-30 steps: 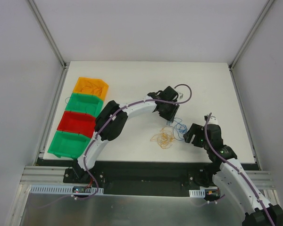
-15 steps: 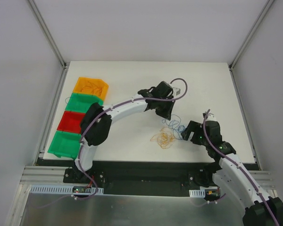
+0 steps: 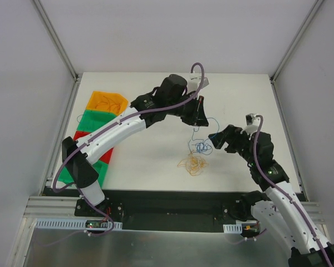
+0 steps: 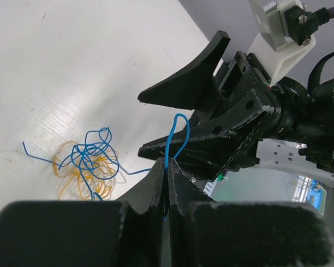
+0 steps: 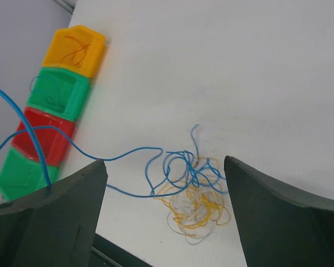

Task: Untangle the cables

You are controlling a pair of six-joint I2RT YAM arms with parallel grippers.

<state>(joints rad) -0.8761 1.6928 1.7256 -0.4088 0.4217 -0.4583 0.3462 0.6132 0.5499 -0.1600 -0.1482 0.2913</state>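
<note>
Far left, a row of glossy plastic bins (image 3: 94, 119): orange, green, red, green. Upper centre, the left gripper (image 4: 167, 169) pinches one thin blue strand (image 4: 176, 130) rising from the cables (image 3: 196, 157), a wiry blue and orange-tan clump mid-frame on the matte white table (image 3: 150, 150). Right of it, the right gripper (image 3: 216, 140) gapes wide, empty

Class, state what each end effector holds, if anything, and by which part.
Left end effector: a blue cable, pinched just below a small loop in the strand. Right end effector: open, holding nothing.
</note>
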